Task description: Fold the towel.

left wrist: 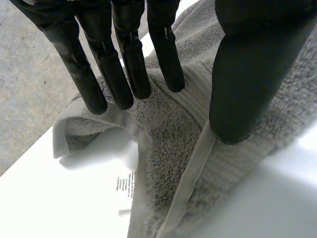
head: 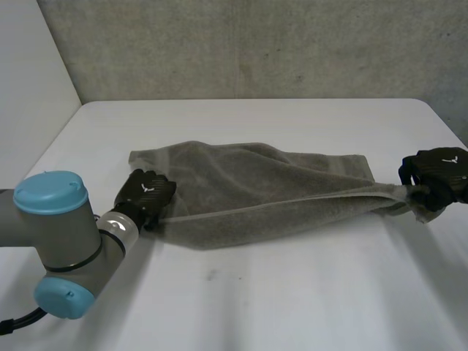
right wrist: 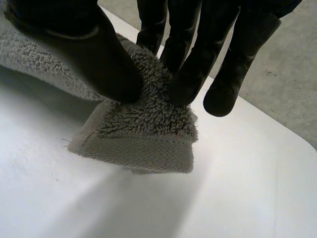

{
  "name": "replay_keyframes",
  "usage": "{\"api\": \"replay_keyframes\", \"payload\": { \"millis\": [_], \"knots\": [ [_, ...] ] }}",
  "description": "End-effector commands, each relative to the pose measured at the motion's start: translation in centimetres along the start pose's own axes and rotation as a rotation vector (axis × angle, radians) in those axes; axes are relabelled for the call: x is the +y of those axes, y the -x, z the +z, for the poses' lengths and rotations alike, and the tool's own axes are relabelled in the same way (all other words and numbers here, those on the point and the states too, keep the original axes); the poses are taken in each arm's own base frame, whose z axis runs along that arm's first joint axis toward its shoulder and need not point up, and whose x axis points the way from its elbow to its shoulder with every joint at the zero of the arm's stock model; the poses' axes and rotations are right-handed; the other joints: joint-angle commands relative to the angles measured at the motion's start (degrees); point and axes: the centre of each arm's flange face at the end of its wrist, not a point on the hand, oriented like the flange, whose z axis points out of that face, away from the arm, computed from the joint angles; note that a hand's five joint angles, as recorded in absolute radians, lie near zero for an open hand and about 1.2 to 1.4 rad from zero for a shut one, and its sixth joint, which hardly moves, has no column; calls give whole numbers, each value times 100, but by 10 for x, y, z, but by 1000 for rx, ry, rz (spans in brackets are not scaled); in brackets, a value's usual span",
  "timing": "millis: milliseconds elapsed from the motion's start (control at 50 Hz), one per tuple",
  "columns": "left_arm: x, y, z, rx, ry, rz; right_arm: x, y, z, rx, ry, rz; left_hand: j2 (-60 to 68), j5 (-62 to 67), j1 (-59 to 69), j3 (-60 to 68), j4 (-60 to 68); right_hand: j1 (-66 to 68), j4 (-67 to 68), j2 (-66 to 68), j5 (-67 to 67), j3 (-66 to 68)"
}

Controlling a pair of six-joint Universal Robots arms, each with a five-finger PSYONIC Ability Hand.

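Observation:
A grey towel (head: 248, 190) lies stretched across the white table, folded lengthwise with its near hem raised into a taut ridge. My left hand (head: 146, 191) is at the towel's left end. In the left wrist view its straight fingers (left wrist: 124, 74) rest on the pile of the towel (left wrist: 163, 148), and the thumb stands apart with its tip on the hem. My right hand (head: 439, 172) holds the right end just off the table. There the thumb and fingers (right wrist: 193, 74) pinch the towel's corner (right wrist: 143, 134), whose hemmed edge hangs below them.
The white table (head: 256, 292) stretches wide in front of the towel and behind it. Its right edge runs close beside my right hand. A grey wall stands behind the table's far edge.

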Motion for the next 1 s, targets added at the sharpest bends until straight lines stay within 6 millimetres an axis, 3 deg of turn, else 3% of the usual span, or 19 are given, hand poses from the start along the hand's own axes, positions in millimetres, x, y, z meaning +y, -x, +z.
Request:
{"api": "replay_keyframes", "payload": {
  "millis": [20, 300, 480, 700, 780, 820, 1000],
  "knots": [
    [7, -3, 2, 5, 22, 0, 0, -1, 0, 1, -1, 8, 1019, 1032, 1019, 1019, 1021, 362, 274, 410, 365, 335],
    [19, 12, -13, -19, 78, -19, -1, -5, 1, 13, -5, 7, 1003, 1015, 1002, 1002, 1004, 362, 274, 410, 365, 335],
    [19, 9, -22, -13, 82, -20, 0, -5, 0, 13, -4, 8, 1019, 1031, 1019, 1019, 1021, 362, 274, 410, 365, 335],
    [25, 3, -19, 27, 83, -23, 1, -3, 0, 9, -1, 11, 1053, 1065, 1052, 1052, 1054, 362, 274, 410, 365, 335],
    [27, 2, -18, 32, 93, -25, 1, -4, 0, 10, -3, 10, 1793, 1805, 1793, 1793, 1795, 362, 274, 410, 365, 335],
    [25, 3, -17, 30, 89, -23, 0, -4, 0, 12, -3, 9, 3797, 3809, 3796, 3796, 3798, 362, 274, 410, 365, 335],
    [4, 26, -19, -27, 44, -25, -5, -5, -2, 16, -13, 3, 3810, 3822, 3809, 3809, 3811, 362, 274, 410, 365, 335]
  ]
}}
